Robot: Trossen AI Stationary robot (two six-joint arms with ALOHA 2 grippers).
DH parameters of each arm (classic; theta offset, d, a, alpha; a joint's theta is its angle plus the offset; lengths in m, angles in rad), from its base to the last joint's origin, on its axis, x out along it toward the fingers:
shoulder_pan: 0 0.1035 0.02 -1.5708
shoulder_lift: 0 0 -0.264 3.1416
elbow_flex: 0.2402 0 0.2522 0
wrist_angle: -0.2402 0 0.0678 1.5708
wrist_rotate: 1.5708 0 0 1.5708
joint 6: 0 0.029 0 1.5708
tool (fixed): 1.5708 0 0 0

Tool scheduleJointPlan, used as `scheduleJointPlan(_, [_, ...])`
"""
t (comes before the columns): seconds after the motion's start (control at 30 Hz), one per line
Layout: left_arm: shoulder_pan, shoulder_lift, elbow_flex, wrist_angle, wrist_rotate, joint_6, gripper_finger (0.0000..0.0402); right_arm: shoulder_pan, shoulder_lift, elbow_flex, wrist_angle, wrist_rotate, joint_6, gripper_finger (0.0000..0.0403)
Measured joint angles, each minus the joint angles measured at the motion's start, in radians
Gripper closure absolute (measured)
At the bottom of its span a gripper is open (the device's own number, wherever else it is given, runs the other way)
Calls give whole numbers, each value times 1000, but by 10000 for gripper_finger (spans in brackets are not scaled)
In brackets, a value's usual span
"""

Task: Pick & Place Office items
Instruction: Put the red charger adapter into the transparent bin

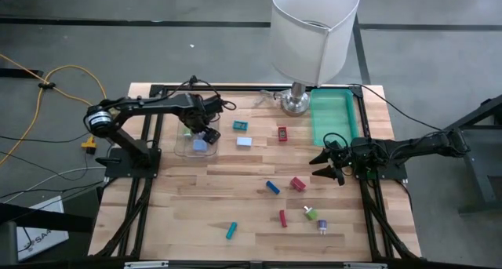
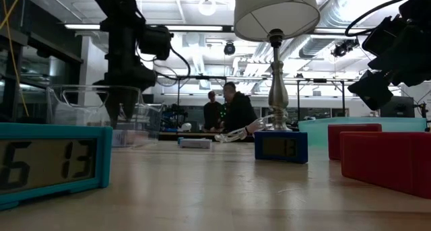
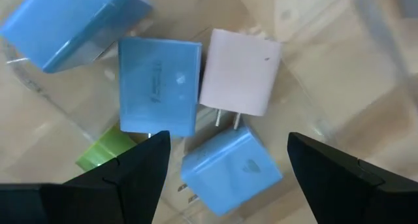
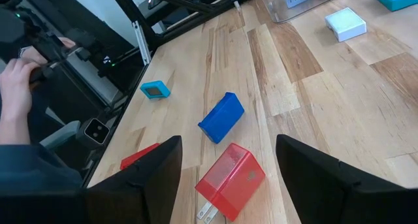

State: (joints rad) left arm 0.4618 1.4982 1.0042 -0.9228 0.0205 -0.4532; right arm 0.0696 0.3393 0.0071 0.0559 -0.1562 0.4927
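- A few office items already lay in the clear bin (image 1: 188, 146), which sat on the table (image 1: 196, 190) on the left arm's side, well to the left of the lamp (image 1: 310, 34): the left wrist view showed light blue chargers (image 3: 159, 85), a pale pink one (image 3: 238, 70) and a green piece (image 3: 104, 150) packed close together on its floor.
- The left gripper (image 1: 205, 130) hung over that bin with its fingers spread wide and nothing between them, so a drop looked just finished.
- Most of the work remained. Loose on the table, between the lamp and the near edge, were a teal clock (image 1: 241, 125), a white block (image 1: 244, 141), a red piece (image 1: 282, 133), a dark blue clock (image 4: 221, 117), a red charger (image 4: 230, 179), and several small bits farther toward the near edge.
- The right gripper (image 1: 329, 162) hovered above the table to the right of the lamp's base, fingers wide and empty, looking down at the red charger.
- The green tray (image 1: 333, 120) stood just right of the lamp base; it looked empty from above.
- Room was tightest at the bin's walls and under the lamp shade; the middle of the table lay open, the pieces well apart.
- A person's hand (image 4: 14, 87) showed beyond the table edge, a reason for caution on wide swings.
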Motion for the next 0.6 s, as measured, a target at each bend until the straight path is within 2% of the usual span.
scheduleJointPlan(0.6, [-3, -273, 2, 9, 12, 36, 101, 0, 0, 0, 0, 0, 0, 167])
